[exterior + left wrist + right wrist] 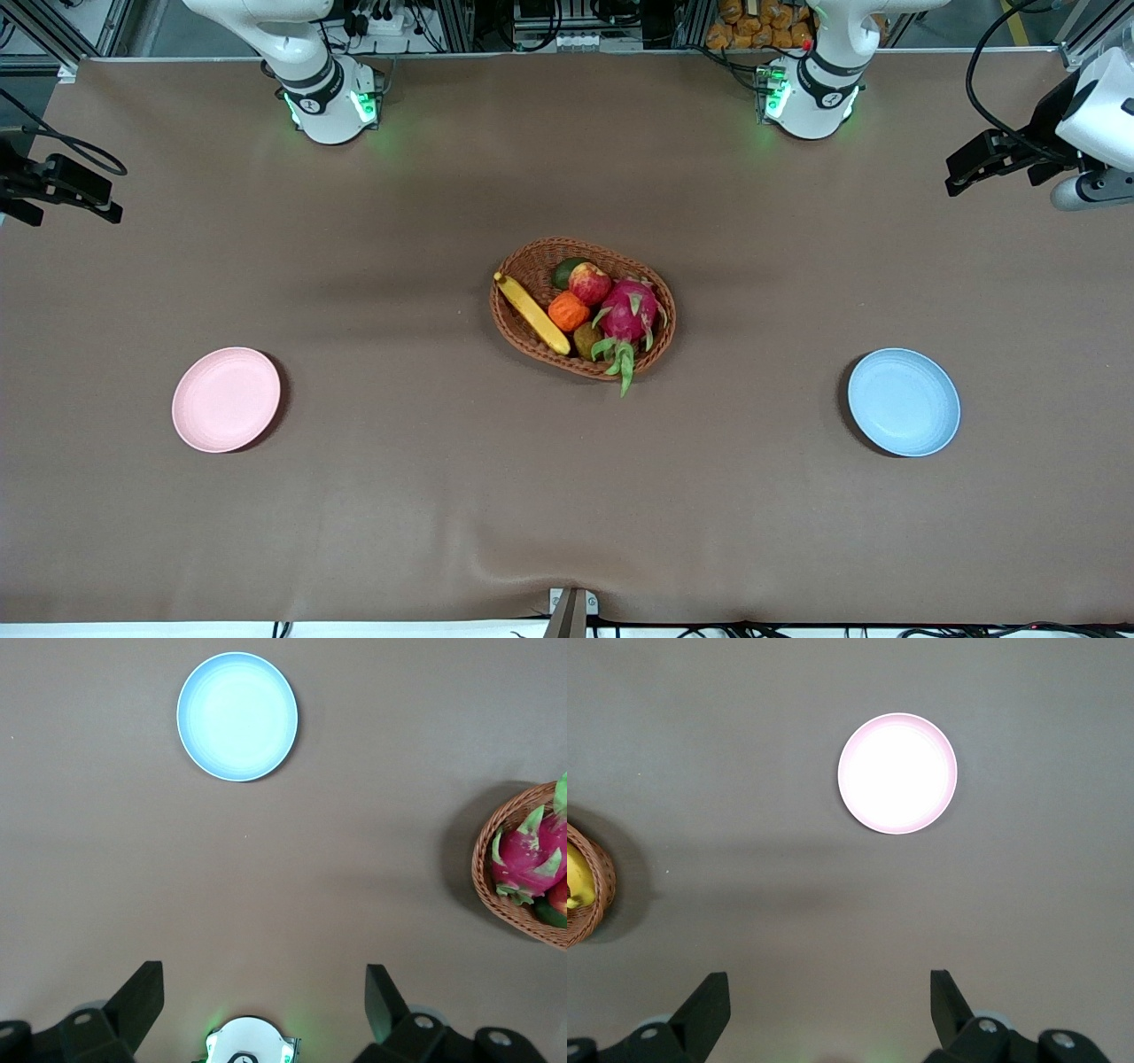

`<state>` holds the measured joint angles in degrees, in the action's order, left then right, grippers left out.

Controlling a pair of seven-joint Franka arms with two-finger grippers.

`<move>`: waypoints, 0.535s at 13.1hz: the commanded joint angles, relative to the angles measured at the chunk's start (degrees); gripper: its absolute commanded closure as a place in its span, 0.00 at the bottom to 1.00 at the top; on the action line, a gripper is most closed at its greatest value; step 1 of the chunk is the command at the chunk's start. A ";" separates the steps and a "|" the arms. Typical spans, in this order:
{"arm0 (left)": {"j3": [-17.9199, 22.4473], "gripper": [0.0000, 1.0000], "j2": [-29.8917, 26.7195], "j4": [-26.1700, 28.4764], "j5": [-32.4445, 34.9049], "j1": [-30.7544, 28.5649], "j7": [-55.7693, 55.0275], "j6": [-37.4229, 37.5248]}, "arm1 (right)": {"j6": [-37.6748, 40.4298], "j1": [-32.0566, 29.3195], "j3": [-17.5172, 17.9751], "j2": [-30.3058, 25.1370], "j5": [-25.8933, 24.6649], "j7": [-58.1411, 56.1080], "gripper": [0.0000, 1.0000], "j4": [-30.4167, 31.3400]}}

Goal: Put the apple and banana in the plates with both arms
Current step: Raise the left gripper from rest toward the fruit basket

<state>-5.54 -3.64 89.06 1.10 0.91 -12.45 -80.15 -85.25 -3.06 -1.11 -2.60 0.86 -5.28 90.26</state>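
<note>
The red apple (589,283) and the yellow banana (532,314) lie in a wicker basket (523,257) at mid-table, the banana along the basket's rim toward the right arm's end. The pink plate (226,399) sits empty toward the right arm's end, the blue plate (904,401) empty toward the left arm's end. My left gripper (264,988) hangs open high over the table, with the blue plate (237,716) in its view. My right gripper (830,992) is open too, high over bare table, with the pink plate (897,773) and the banana's end (574,881) in sight.
The basket also holds a pink dragon fruit (627,312), a bumpy orange fruit (568,311) and darker green fruit. Brown cloth covers the table, with wide bare stretches between basket and plates. Both arm bases (332,106) (811,102) stand along the table edge farthest from the front camera.
</note>
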 commanded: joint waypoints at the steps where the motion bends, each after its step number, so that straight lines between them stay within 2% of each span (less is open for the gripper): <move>1: 0.35 0.00 -0.67 -0.03 -0.84 -0.12 1.38 0.87 | 0.96 0.25 -0.04 0.32 0.19 -0.52 0.00 -0.70; 5: 0.00 0.00 1.35 -2.74 -1.10 0.93 1.03 1.05 | 1.32 0.25 -0.04 0.32 0.28 0.09 0.00 -0.18; 7: -1.39 0.00 3.02 -2.93 -2.32 2.77 0.33 0.87 | 1.23 0.33 -0.04 0.32 0.28 0.18 0.00 0.00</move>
<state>-5.92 -3.02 88.30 0.44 1.86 -12.29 -80.14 -84.56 -3.03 -1.10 -2.50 0.86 -5.27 90.57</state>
